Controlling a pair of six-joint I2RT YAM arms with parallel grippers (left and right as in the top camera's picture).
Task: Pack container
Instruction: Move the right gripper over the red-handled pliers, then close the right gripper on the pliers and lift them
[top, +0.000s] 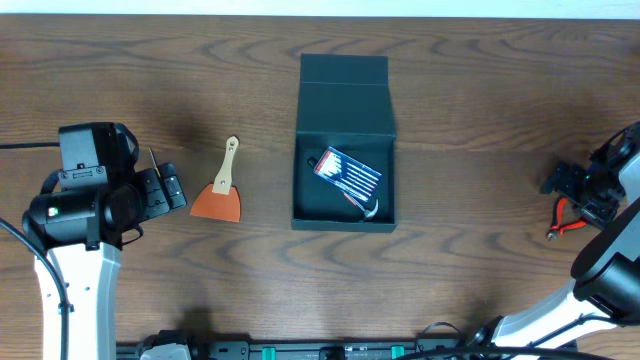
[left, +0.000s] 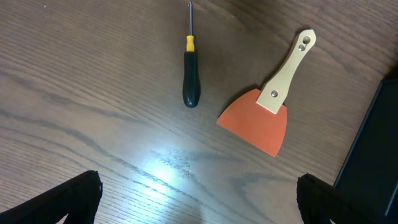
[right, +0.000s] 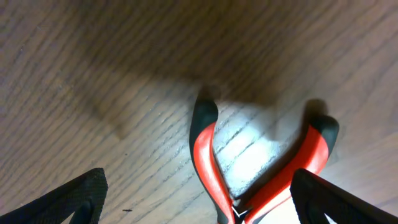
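The dark teal container stands at the middle of the table with its flap lid folded back. A blue and white striped packet lies inside it. Left of it lie an orange scraper with a pale wooden handle and a black and yellow screwdriver. My left gripper hovers open over bare wood, short of both tools. Red-handled pliers lie at the far right. My right gripper is open low over them, the handles between its fingers and nearer the right one.
The container's dark side wall rises at the right edge of the left wrist view. Brown wood-grain table lies between the container and the right arm. A black rail runs along the front edge.
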